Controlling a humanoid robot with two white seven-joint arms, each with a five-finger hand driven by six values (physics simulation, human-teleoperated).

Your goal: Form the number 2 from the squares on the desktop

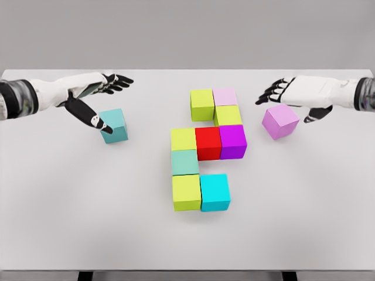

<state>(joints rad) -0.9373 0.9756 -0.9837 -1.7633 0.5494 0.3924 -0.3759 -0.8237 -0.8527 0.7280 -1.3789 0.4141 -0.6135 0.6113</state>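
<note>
A cluster of coloured cubes sits mid-table: a yellow-green cube (pixel 201 104) and pale pink cube (pixel 225 96) at the top, a yellow-green cube (pixel 228 115) under the pink, then a row of yellow-green (pixel 183 139), red (pixel 208 143) and magenta (pixel 232 141) cubes, a mint cube (pixel 185 163) below, and yellow-green (pixel 186 192) and cyan (pixel 215 192) cubes at the bottom. A loose teal cube (pixel 114 125) lies left, with my left hand (pixel 101 99) open over it, thumb touching its near-left edge. A loose lilac cube (pixel 280 121) lies right, just under my open right hand (pixel 285 98).
The white table (pixel 70 222) spreads wide around the cluster, with its front edge near the bottom of the head view. Both forearms reach in from the sides at the far half of the table.
</note>
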